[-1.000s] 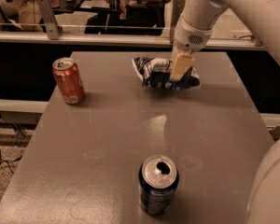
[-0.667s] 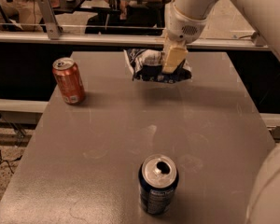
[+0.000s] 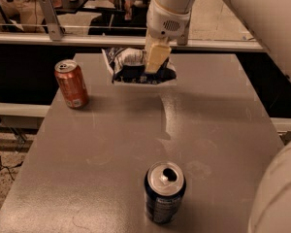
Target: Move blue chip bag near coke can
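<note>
Your gripper (image 3: 153,69), clamped on the blue chip bag (image 3: 126,68), now holds it further left at upper centre, nearer the coke can (image 3: 72,84).

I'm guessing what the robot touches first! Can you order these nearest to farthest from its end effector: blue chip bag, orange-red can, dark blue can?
1. blue chip bag, gripped in the end effector, at the table's far end.
2. coke can, standing on the left.
3. dark blue can, at the near edge.
</note>
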Controlling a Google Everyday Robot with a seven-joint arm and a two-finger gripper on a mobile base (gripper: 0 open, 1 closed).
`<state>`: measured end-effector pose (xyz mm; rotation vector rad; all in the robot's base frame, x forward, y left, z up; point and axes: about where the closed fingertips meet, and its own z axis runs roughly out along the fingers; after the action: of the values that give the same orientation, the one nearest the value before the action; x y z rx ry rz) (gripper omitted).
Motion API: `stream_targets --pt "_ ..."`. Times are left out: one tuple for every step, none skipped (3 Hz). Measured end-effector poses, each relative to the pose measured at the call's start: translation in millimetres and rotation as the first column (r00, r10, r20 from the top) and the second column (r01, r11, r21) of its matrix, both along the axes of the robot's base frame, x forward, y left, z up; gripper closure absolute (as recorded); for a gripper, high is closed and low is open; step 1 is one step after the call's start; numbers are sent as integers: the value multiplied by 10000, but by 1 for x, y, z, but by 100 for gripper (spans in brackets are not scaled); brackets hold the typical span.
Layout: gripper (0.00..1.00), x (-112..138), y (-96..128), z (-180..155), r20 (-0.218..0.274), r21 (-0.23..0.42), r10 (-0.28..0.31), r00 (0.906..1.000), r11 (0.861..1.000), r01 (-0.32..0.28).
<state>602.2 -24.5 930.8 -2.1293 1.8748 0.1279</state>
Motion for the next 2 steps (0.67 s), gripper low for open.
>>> stream_targets --pt "83 -4 22 -8 -272 94 156 9995 9998 -154" --pt "60 -6 37 -19 -564 174 223 9982 9996 -214"
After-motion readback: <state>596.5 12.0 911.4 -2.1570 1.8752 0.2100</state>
